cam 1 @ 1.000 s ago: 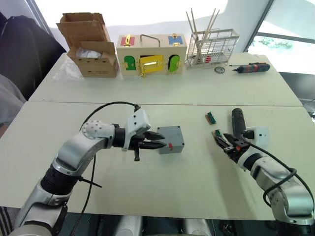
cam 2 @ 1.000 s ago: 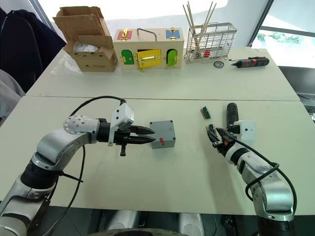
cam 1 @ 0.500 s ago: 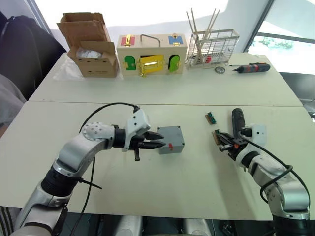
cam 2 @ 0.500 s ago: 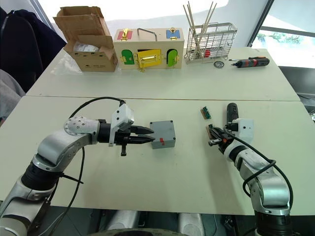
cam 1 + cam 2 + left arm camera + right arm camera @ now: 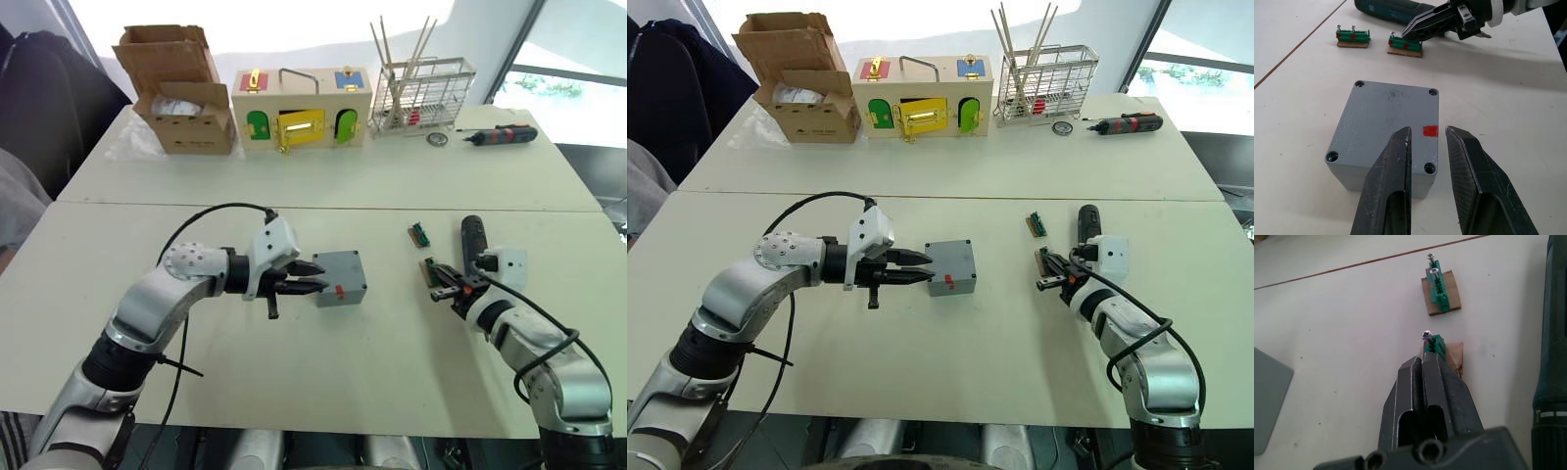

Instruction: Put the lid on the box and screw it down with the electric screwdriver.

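Note:
The grey box [image 5: 340, 278] sits mid-table, with a red mark [image 5: 1430, 130] near one edge. The lid [image 5: 1386, 115] lies flat on top of it, its four corner screw holes showing. My left gripper [image 5: 315, 277] is narrowly open, its fingertips [image 5: 1403, 139] at the box's left edge and holding nothing. The black electric screwdriver [image 5: 473, 240] lies on the table to the right. Beside it, my right gripper [image 5: 1422, 363] is shut on a screw. Its tip is right at the nearer green screw strip [image 5: 1438, 346].
A second green screw strip [image 5: 420, 233] lies a little farther back. Along the far table stand a cardboard box [image 5: 181, 93], a wooden box with coloured doors [image 5: 301, 108], a wire rack [image 5: 421, 93] and a red-and-black screwdriver [image 5: 502, 135].
My right gripper has edged in toward the nearer screw strip, beside the electric screwdriver. The left gripper and the box have stayed put.

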You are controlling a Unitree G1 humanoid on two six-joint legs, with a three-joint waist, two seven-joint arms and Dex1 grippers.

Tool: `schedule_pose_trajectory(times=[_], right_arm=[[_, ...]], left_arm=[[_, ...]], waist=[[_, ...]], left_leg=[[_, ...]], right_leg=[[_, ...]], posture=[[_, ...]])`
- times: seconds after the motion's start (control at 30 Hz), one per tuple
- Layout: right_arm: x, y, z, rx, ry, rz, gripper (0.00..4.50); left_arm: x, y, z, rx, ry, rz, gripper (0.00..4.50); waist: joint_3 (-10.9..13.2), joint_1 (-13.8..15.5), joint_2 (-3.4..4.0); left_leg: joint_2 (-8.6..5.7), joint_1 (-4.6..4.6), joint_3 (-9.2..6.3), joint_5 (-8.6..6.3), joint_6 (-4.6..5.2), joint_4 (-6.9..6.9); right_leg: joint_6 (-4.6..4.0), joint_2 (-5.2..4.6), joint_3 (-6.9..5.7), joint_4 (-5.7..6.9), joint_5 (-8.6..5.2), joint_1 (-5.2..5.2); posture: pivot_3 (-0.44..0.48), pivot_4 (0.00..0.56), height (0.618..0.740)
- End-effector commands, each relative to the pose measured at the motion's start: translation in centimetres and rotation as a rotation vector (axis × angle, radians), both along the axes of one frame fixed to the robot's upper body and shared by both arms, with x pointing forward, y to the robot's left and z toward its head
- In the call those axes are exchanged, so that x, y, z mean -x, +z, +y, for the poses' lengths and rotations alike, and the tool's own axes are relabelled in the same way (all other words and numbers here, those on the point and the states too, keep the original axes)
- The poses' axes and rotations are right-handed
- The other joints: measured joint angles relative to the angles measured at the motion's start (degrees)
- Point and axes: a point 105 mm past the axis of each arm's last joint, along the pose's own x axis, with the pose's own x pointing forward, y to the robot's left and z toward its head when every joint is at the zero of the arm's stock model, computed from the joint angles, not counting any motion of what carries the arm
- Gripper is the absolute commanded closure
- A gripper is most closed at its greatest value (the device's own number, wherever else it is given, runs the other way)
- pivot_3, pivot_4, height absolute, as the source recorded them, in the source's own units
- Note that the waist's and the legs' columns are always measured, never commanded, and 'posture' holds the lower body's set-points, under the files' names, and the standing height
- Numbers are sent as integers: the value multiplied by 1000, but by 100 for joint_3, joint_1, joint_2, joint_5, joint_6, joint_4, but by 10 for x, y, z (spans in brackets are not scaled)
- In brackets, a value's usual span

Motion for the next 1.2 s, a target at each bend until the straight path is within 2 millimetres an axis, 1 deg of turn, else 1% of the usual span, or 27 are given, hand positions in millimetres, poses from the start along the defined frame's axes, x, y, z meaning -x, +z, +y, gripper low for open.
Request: schedule_pose_trajectory(times=[0.03, 0.2, 0.3, 0.4, 0.5, 0.57, 0.63, 0.73, 0.93, 1.2], right_arm=[[4, 34, 2, -11, 25, -106, 4460], [7, 51, 6, -15, 51, -145, 4460], [6, 61, 13, -22, 86, -171, 4460], [5, 74, 33, -62, 186, -205, 4460], [4, 81, 64, -89, 334, -208, 4460], [3, 79, 74, -92, 380, -194, 4460], [1, 72, 86, -97, 438, -168, 4460], [-1, 63, 99, -102, 493, -143, 4460], [-8, 53, 110, -110, 534, -129, 4460], [-17, 49, 114, -106, 546, -130, 4460]], left_arm=[[-4, 8, 4, 7, 2, -41, 3424], [-13, 10, 9, 6, 27, -51, 3424], [-15, 11, 10, 5, 30, -56, 3424], [-15, 14, 15, 3, 35, -52, 3424], [-12, 17, 26, -12, 40, -34, 3424], [-10, 18, 30, -17, 43, -26, 3424], [-7, 18, 34, -27, 48, -18, 3424], [-5, 16, 38, -34, 65, -10, 3424], [-2, 14, 39, -28, 100, -5, 3424], [0, 12, 38, -23, 118, -2, 3424]], waist=[[0, 5, 0], [0, 3, 0], [0, 0, 0], [1, -14, 1], [1, -86, 1], [2, -117, 2], [2, -120, 2], [2, -123, 1], [3, -123, 2], [3, -120, 2]], left_leg=[[0, 0, 0, 0, 0, 0], [0, 0, 0, 0, 0, 0], [0, 0, 0, 0, 0, 0], [0, 0, 0, 0, 0, 0], [3, 0, -1, 0, 0, -1], [4, 0, -2, 0, 0, -3], [4, -1, -3, 0, 0, -4], [1, -1, 0, -1, 1, -3], [2, -1, -1, 0, 0, -2], [2, -2, 0, 0, -1, -3]], right_leg=[[0, 0, 0, 0, 0, 0], [0, 0, 0, 0, 0, 0], [0, 0, -1, 0, 0, 1], [0, 0, -1, 1, 0, -1], [0, 3, 0, 2, 0, -3], [0, 5, -2, 2, 0, -4], [0, 4, -3, 1, 0, -4], [0, 0, -2, -1, 0, -3], [0, 1, -2, 2, 0, -6], [0, 1, -1, 2, 0, -8]], posture=[[0, 150, 731], [0, 150, 731], [0, 150, 731], [0, 150, 731], [0, 150, 731], [0, 150, 731], [0, 150, 731], [0, 150, 731], [0, 150, 731], [0, 150, 731]])
